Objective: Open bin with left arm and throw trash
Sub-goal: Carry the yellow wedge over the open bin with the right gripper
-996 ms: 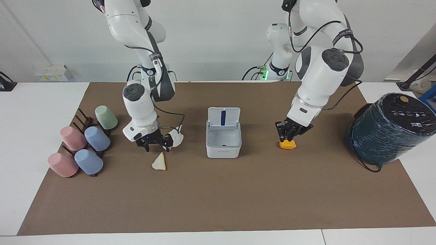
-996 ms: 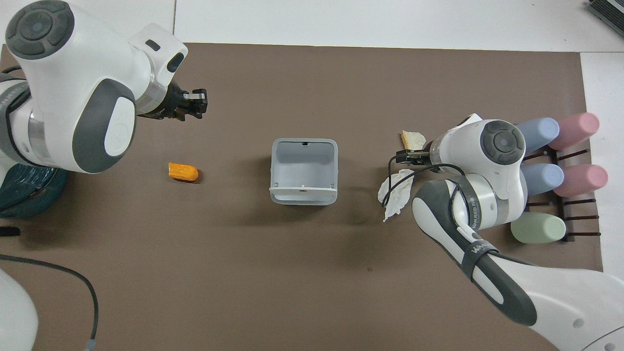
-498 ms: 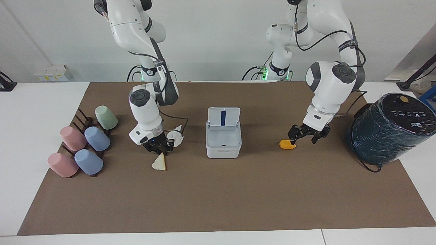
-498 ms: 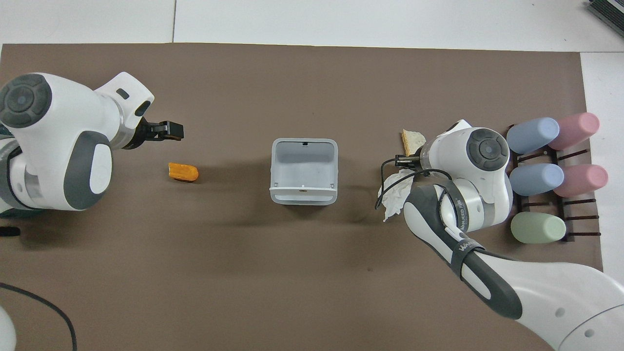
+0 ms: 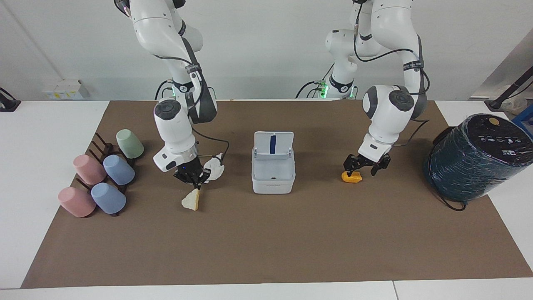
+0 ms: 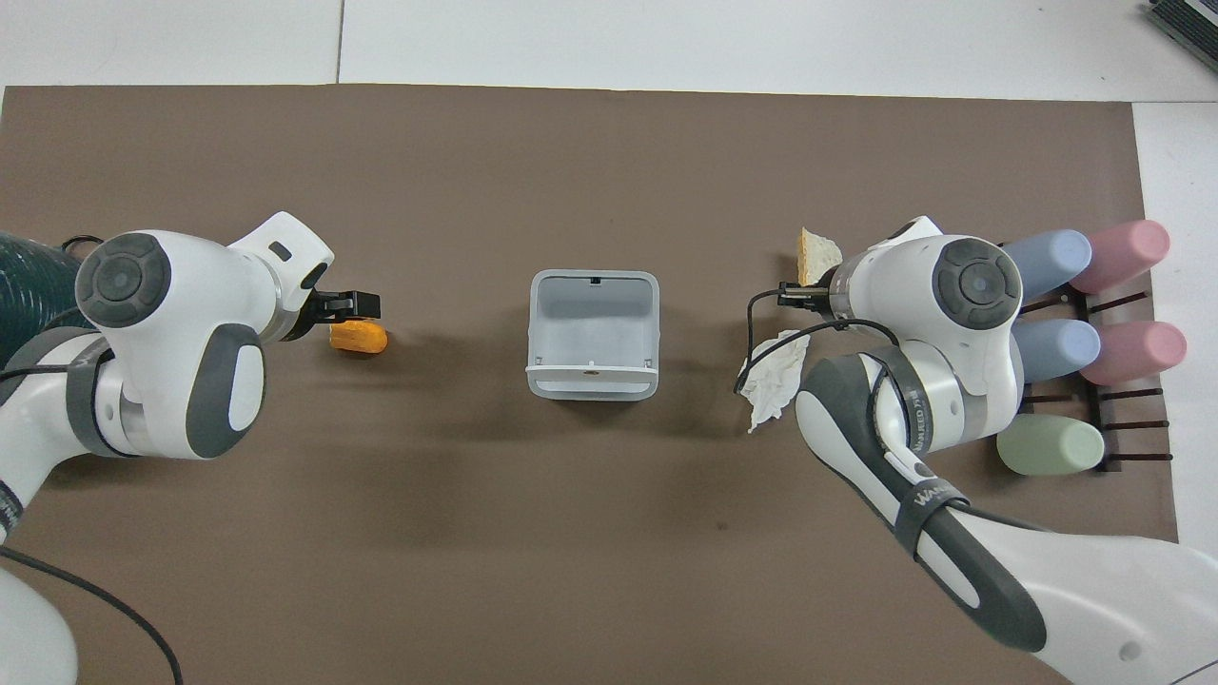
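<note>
The white bin (image 5: 272, 183) (image 6: 592, 385) stands mid-mat with its lid (image 5: 273, 144) up, blue stripe showing. My right gripper (image 5: 195, 182) (image 6: 795, 295) is shut on the upper tip of the cream wedge scrap (image 5: 190, 201) (image 6: 818, 255), which tilts below it. The crumpled tissue (image 5: 215, 169) (image 6: 773, 377) lies beside that gripper, toward the bin. At the left arm's end, my left gripper (image 5: 365, 165) (image 6: 354, 304) is open, low over the orange lump (image 5: 352, 178) (image 6: 360, 339), which lies on the mat under one finger.
Several pastel cups (image 5: 102, 177) (image 6: 1066, 323) lie on a dark rack at the right arm's end. A big dark teal wrapped cylinder (image 5: 474, 156) (image 6: 29, 285) stands at the left arm's end. A black cable (image 5: 216, 143) loops off the right wrist over the tissue.
The right gripper closed on the wedge's tip, and the wedge shifted slightly away from the robots. The left gripper opened wide and came down over the orange lump.
</note>
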`<action>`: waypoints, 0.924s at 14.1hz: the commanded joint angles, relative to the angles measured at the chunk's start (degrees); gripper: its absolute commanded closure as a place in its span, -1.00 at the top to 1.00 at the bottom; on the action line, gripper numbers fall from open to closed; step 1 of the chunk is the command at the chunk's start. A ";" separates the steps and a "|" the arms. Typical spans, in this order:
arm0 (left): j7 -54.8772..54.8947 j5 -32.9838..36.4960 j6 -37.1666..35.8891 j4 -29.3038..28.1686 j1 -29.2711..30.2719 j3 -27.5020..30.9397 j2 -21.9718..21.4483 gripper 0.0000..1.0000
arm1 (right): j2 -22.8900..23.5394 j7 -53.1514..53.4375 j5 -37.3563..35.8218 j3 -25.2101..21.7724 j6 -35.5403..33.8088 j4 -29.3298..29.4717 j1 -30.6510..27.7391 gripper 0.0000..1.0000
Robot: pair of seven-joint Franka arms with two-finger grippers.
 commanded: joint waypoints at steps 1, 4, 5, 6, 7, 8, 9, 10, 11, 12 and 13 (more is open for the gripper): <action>0.31 0.95 5.70 -3.74 -1.51 0.31 1.22 1.00 | -2.13 6.30 -0.92 0.13 -5.57 3.53 3.14 -1.00; 0.31 0.95 7.55 -3.91 -1.78 0.31 2.99 1.00 | -0.81 14.73 -0.49 0.13 -10.76 11.08 7.80 -1.00; 0.31 0.95 7.46 -3.91 -1.78 0.31 2.99 1.00 | -0.29 16.24 -0.22 0.13 -11.47 12.93 9.47 -1.00; 0.31 0.95 7.03 -3.91 -1.78 0.31 2.90 1.00 | 0.24 17.12 -0.22 0.21 -11.74 14.43 10.45 -1.00; 0.31 0.95 7.02 -3.91 -1.87 0.31 2.99 1.00 | 0.68 17.65 0.39 0.21 -11.92 15.66 11.41 -1.00; 0.31 0.95 6.94 -3.91 -2.31 0.31 2.90 1.00 | 1.29 19.14 3.79 0.21 -12.62 17.42 12.12 -1.00; 0.31 0.95 6.85 -3.91 -2.40 0.31 2.90 1.00 | 1.82 21.24 8.43 0.30 -13.15 18.91 13.00 -1.00; 0.31 0.95 6.76 -3.83 -2.40 0.31 2.90 1.00 | 1.91 23.44 10.39 0.30 -13.15 19.54 13.87 -1.00; 0.31 0.95 6.06 -3.74 -2.40 0.31 2.90 0.95 | 2.00 24.85 10.85 0.21 -13.06 19.54 14.40 -1.00; 0.23 0.95 4.93 -3.74 -2.31 0.31 2.81 0.66 | 2.00 25.21 11.20 0.21 -12.98 19.54 15.02 -1.00; 0.23 0.95 3.52 -3.56 -2.31 0.31 2.81 0.45 | 2.00 26.18 11.38 0.30 -12.37 19.37 15.55 -1.00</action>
